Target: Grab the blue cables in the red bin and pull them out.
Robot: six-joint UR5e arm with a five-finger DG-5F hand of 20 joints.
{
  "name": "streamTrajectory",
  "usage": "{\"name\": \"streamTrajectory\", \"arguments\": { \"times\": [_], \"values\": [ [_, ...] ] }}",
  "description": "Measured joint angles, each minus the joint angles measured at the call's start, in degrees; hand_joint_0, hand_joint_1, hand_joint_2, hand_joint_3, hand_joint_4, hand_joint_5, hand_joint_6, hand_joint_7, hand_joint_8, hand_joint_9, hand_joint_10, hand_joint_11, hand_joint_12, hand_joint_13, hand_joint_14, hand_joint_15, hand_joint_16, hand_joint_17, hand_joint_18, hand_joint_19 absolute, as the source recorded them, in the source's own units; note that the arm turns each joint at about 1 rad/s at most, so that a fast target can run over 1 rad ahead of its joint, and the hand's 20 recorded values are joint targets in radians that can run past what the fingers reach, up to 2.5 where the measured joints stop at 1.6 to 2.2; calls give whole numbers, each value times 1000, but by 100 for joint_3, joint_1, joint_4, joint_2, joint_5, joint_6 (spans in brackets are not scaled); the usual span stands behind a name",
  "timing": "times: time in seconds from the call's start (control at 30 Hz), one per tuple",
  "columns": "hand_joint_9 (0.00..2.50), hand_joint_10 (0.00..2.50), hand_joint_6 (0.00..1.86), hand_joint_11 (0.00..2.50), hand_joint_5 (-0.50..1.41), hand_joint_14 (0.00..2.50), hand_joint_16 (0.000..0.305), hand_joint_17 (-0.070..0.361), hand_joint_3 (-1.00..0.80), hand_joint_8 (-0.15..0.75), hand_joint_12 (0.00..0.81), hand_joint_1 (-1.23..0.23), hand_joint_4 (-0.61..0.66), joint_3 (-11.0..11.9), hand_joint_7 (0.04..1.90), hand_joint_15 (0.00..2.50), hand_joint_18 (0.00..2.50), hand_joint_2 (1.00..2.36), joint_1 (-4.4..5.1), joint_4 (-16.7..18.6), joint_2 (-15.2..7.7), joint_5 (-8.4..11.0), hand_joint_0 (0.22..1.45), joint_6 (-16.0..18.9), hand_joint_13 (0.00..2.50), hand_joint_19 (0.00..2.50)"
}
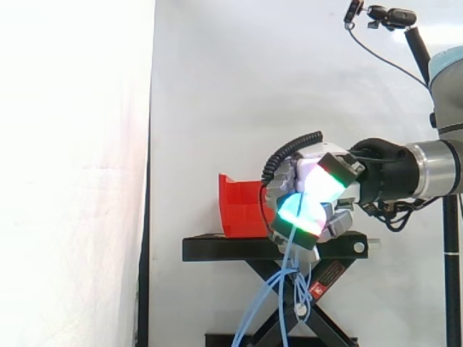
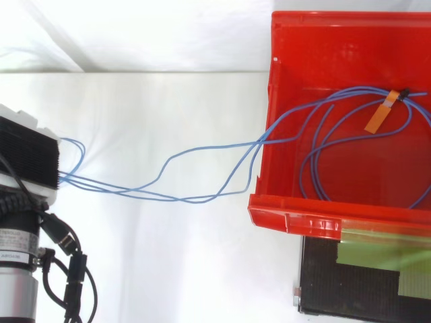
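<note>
Robot hand gripping the cables, well apart from the bin

In the side view the robot hand [image 1: 318,199] had its fingers curled tight round the blue cables [image 2: 264,138], with loose loops hanging below it in front of the stand [image 1: 275,249]. From above, the strands left the robot hand and ran in slack waves across the open gap, then crossed the bin's [image 2: 296,215] near wall. Most of their length lay farther in as a coil on the bin floor, tied near an orange tag [image 2: 377,118]. The strands' long axis pointed straight from the robot hand to the bin. The pull therefore looked best made along that line, away from the bin, taking up the slack first. The tied coil may catch on the wall.
</note>
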Motion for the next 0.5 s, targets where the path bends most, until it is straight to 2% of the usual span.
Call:
{"name": "streamTrajectory", "arguments": {
  "times": [0.2, 0.5],
  "values": [
    [1393, 31, 7, 1947, 1107, 37, 43, 97, -1000, 77, 409, -923, 245, 0, 794, 1676, 994, 1000, 31, -301, 2, 143, 772, 258, 1680, 1133],
    [1387, 29, 7, 1951, 1100, 47, 45, 101, -1000, 78, 416, -891, 235, 0, 790, 1662, 995, 1000, 52, -524, 1, 186, 751, 441, 1679, 1136]
  ]
}}
